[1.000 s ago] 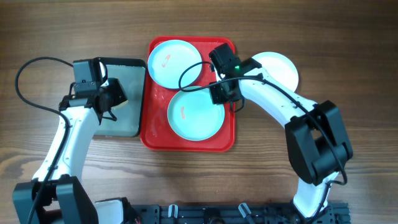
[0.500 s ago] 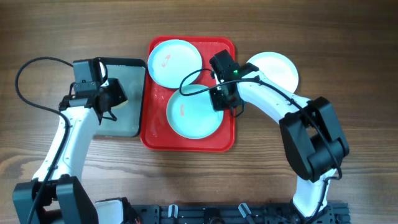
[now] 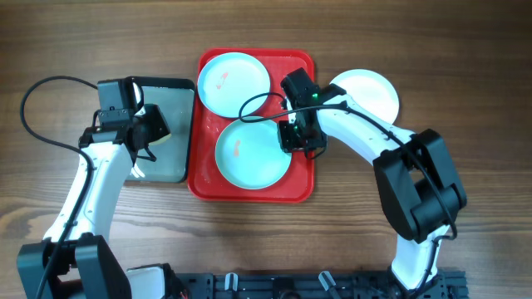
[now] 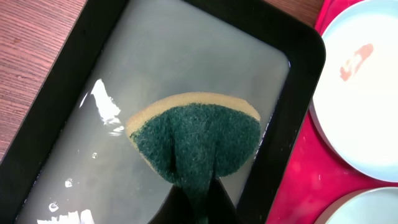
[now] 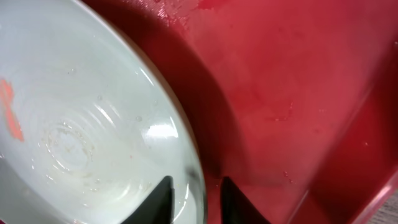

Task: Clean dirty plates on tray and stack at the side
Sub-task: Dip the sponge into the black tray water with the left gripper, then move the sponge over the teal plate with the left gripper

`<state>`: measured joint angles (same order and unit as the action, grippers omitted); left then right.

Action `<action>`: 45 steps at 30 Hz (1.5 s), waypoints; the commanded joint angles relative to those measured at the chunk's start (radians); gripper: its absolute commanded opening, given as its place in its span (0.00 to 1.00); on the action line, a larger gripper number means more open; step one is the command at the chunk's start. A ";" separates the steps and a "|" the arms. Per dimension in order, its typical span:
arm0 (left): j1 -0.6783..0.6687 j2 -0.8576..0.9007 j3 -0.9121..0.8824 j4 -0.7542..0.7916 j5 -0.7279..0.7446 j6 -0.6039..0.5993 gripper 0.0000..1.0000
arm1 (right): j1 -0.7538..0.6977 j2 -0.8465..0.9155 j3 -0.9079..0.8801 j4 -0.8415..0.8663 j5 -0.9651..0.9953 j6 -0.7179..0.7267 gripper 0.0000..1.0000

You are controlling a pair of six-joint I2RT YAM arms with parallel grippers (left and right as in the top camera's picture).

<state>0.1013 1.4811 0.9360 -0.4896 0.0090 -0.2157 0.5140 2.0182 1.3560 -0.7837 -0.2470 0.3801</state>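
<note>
Wooden worktop (image 3: 465,50), viewed from above. Right end effector (image 3: 296,141) clamped on the rim of the smeared lower plate (image 3: 249,158), inside the red tray (image 3: 304,188). Left end effector (image 4: 198,190) pinches a sponge (image 4: 199,140). Likely hazard: the wet rim slips free and the plate drops onto the tray.

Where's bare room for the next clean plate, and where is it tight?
Free: the table on the near side of the red tray, and right of the off-tray plate. Tight: the tray, filled by the far plate, the near plate and the right gripper.
</note>
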 commanded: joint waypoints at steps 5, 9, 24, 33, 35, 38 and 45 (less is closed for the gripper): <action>0.003 0.005 0.012 0.005 -0.003 0.053 0.04 | -0.014 -0.027 0.025 0.016 -0.012 -0.014 0.38; 0.004 0.005 0.019 0.003 -0.003 0.053 0.04 | -0.014 -0.027 0.025 0.013 0.006 -0.014 0.35; -0.023 0.006 0.093 -0.038 0.031 0.212 0.04 | -0.014 -0.027 0.025 0.022 0.014 -0.014 0.40; -0.117 0.006 0.093 -0.011 0.119 0.209 0.04 | -0.014 -0.027 0.025 0.023 0.022 -0.014 0.40; -0.147 0.006 0.093 -0.007 0.169 0.208 0.04 | -0.014 -0.027 0.025 0.023 0.021 -0.014 0.40; -0.211 0.006 0.093 -0.031 0.214 0.195 0.04 | -0.014 -0.027 0.025 0.019 0.021 -0.014 0.40; -0.320 0.006 0.082 -0.133 0.216 0.126 0.04 | -0.014 -0.027 0.025 0.010 0.021 -0.017 0.40</action>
<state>-0.1791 1.4815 1.0080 -0.6090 0.1928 -0.0429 0.5030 2.0178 1.3571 -0.7723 -0.2386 0.3729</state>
